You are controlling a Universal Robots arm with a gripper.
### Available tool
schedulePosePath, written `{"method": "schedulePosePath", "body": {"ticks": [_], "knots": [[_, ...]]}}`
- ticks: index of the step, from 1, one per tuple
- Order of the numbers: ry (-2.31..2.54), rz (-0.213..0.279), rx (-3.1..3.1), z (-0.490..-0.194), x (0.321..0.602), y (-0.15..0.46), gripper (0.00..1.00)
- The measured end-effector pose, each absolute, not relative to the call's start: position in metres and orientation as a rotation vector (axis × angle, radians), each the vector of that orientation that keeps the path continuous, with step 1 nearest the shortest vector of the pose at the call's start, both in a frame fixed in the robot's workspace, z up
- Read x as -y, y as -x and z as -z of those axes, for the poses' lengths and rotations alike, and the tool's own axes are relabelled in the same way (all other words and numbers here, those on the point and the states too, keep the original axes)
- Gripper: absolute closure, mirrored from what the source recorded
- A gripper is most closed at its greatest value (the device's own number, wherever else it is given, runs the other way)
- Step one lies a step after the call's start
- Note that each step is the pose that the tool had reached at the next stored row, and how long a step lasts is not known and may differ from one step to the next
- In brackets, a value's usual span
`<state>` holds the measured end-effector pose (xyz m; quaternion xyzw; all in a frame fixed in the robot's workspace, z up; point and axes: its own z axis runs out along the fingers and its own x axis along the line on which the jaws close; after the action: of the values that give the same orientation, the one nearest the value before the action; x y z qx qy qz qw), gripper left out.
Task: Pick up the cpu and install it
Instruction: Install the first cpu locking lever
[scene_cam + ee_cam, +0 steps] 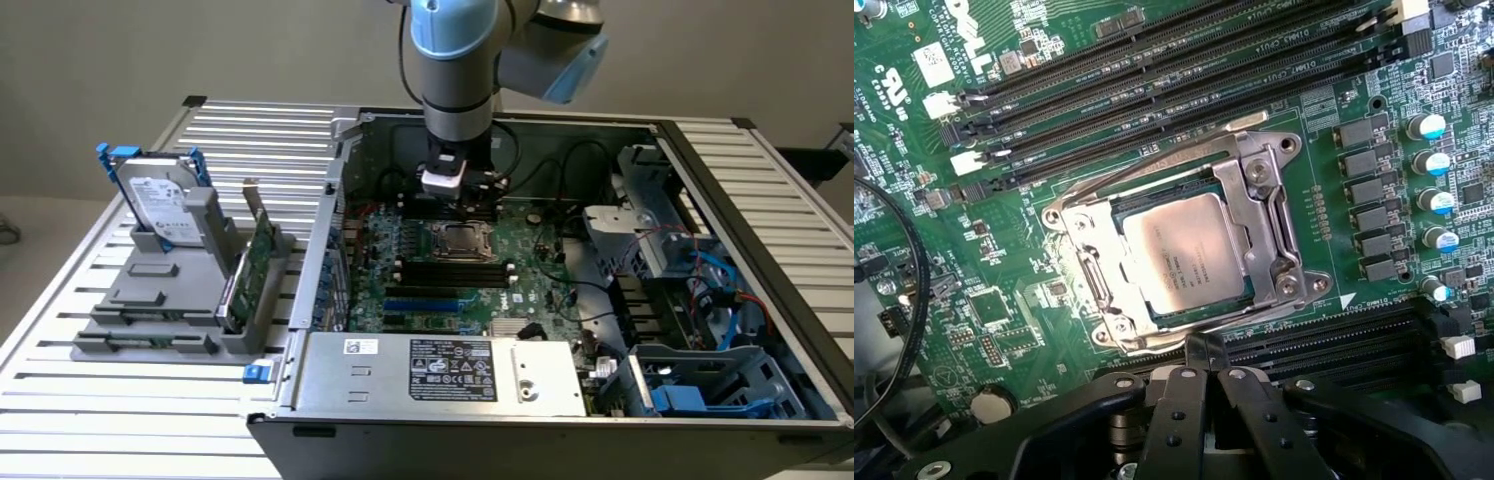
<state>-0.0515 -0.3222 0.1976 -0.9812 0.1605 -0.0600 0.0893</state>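
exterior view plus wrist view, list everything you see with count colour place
cpu: one, silver top, lying in the socket
socket: one, silver metal frame, on the motherboard
motherboard: one, green, inside the case
memory slots: several, black, either side of the socket
case: one, dark, open, on the table
power supply: one, silver, at the case's near edge
hard drive: one, silver with blue bracket, upright in the holder
holder: one, grey, on the table, exterior view's left
table: one, slatted silver, under everything
arm: one, grey and blue, reaching into the case
gripper: one, black, shut, over the socket's edge
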Motion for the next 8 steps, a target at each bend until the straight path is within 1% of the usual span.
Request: {"method": "schedulePosePath", "body": {"ticks": [8], "knots": [[2.926,0.181,-0.486,-0.2000,0.3220,0.0514,0.89]]}}
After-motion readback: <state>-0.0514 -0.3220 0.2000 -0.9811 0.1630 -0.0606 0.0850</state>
